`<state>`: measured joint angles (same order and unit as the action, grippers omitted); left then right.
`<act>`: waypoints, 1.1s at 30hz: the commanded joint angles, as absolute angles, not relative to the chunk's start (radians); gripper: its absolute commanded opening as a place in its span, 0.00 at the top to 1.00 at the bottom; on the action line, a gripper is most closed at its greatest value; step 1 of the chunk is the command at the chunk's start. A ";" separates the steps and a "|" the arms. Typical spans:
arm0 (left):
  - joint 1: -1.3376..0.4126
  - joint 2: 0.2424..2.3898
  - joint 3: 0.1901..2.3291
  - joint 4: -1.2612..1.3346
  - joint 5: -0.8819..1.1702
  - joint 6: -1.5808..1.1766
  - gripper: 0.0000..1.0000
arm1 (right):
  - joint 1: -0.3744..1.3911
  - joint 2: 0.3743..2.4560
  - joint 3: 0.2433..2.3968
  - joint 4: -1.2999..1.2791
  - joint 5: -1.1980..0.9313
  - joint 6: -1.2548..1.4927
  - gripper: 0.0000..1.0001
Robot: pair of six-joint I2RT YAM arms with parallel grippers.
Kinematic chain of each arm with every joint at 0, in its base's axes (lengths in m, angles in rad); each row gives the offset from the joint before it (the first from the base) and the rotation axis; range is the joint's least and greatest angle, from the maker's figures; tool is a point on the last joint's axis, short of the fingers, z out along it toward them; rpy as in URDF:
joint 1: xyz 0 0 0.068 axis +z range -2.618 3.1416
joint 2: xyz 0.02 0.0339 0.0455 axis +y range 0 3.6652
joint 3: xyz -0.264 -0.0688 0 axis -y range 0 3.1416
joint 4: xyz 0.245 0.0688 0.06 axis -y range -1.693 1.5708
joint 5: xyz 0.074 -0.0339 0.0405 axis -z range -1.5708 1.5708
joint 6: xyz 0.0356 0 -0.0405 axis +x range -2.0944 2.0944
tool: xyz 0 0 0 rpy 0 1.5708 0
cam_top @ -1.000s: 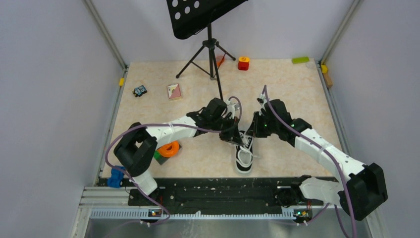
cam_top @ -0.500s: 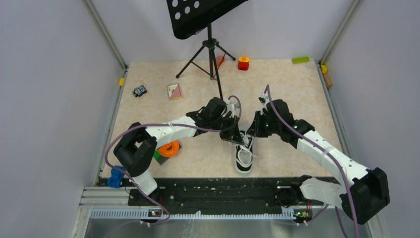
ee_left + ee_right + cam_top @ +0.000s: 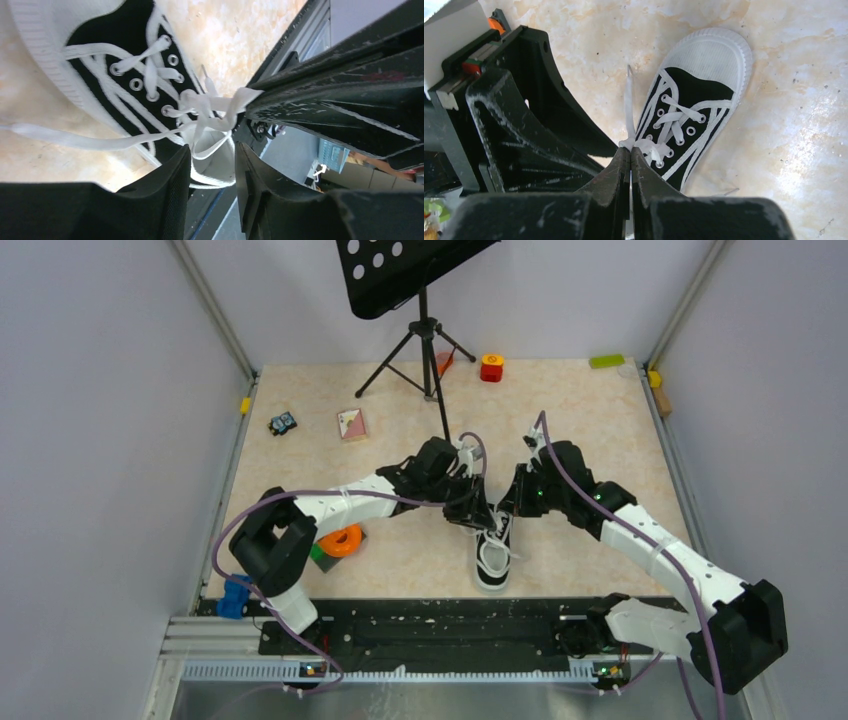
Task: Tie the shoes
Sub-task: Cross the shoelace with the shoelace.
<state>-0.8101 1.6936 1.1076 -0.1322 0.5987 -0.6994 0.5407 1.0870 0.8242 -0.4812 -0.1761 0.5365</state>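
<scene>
The black sneaker [image 3: 491, 558] lies on the table with its white toe cap away from the near edge. It also shows in the left wrist view [image 3: 132, 27] and the right wrist view [image 3: 696, 92]. My right gripper [image 3: 630, 150] is shut on the white laces [image 3: 644, 146] at the knot above the eyelets. My left gripper [image 3: 212, 154] is open, and a lace loop [image 3: 212, 150] hangs between its fingers without being pinched. Both grippers meet over the shoe's tongue, the left [image 3: 478, 514] and the right [image 3: 506, 508]. One loose lace end [image 3: 75, 141] trails across the table.
A music stand's tripod [image 3: 425, 340] stands behind the arms. An orange ring [image 3: 343, 539] lies by the left arm. A pink card [image 3: 351, 424], a small toy [image 3: 283, 423], a red block [image 3: 491, 367] and a green block [image 3: 606, 361] lie farther back.
My left gripper has shifted slightly right, closer to the right gripper over the shoe. The shoe and the right gripper have barely moved.
</scene>
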 commanded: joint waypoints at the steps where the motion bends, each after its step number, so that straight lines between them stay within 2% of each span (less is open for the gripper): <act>1: -0.779 1.628 1.074 -0.094 0.542 -0.672 0.59 | 0.545 1.060 0.814 -0.469 -0.170 0.546 1.00; 5: -0.769 1.605 1.072 -0.107 0.524 -0.617 0.57 | 0.545 1.060 0.813 -0.469 -0.171 0.547 1.00; 7: -0.769 1.606 1.075 -0.109 0.527 -0.572 0.50 | 0.545 1.058 0.815 -0.470 -0.171 0.548 1.00; 12: -0.778 1.601 1.074 -0.076 0.583 -0.469 0.42 | 0.545 1.051 0.816 -0.477 -0.167 0.547 1.00; 18: -0.816 1.594 1.056 -0.039 0.521 -0.410 0.38 | 0.545 1.050 0.818 -0.473 -0.169 0.550 1.00; 23: -0.847 1.616 1.055 0.007 0.486 -0.420 0.39 | 0.545 1.050 0.824 -0.476 -0.169 0.551 1.00; 29: -0.852 1.636 1.041 0.090 0.442 -0.478 0.50 | 0.545 1.049 0.824 -0.475 -0.172 0.550 1.00; 33: -0.851 1.644 1.039 0.106 0.427 -0.490 0.52 | 0.545 1.050 0.825 -0.475 -0.173 0.549 1.00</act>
<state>-0.8516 1.6447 1.0496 0.0227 0.4587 -0.4706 0.5407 1.0744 0.8165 -0.4870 -0.1764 0.5453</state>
